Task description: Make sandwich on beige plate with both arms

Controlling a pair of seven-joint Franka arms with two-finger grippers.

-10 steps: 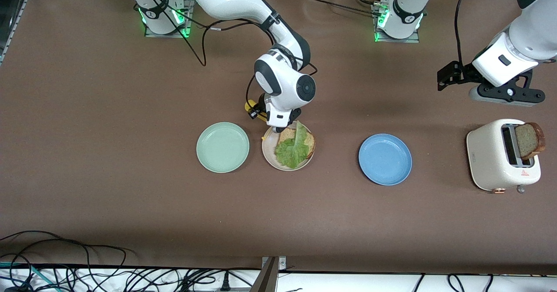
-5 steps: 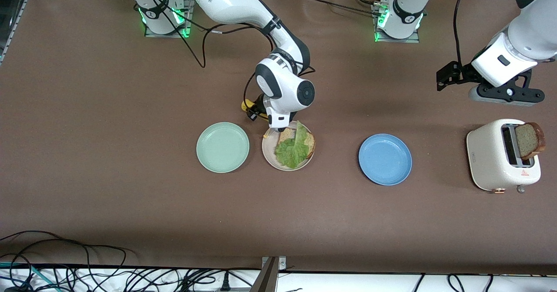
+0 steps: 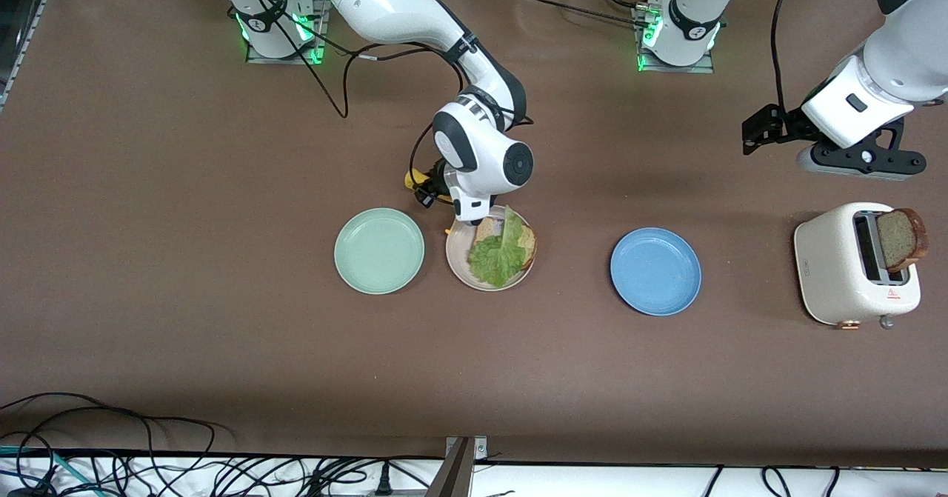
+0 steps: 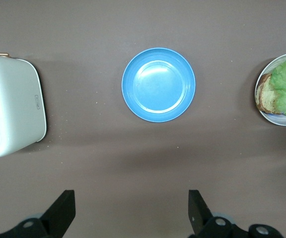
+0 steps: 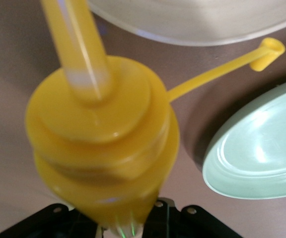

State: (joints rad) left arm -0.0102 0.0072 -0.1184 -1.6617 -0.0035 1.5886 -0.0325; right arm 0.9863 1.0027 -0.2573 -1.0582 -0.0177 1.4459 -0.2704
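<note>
The beige plate (image 3: 461,271) holds a bread slice (image 3: 527,243) with a ruffled lettuce leaf (image 3: 500,258) on top. My right gripper (image 3: 438,186) hangs over the plate's rim, shut on a yellow squeeze bottle (image 3: 415,180). In the right wrist view the bottle (image 5: 101,153) fills the picture, nozzle toward the plate (image 5: 197,20), its open cap (image 5: 268,51) dangling on a tether. A second bread slice (image 3: 900,238) stands in the toaster (image 3: 833,267). My left gripper (image 3: 863,161) waits open over bare table beside the toaster, its fingers (image 4: 63,210) wide apart around nothing.
A mint-green plate (image 3: 379,250) sits beside the beige one toward the right arm's end. A blue plate (image 3: 655,271) lies between the beige plate and the toaster. Cables (image 3: 111,445) run along the table edge nearest the front camera.
My right arm has drawn the yellow bottle slightly back from over the plate toward its own base, uncovering more of the plate's rim. The left arm has barely moved.
</note>
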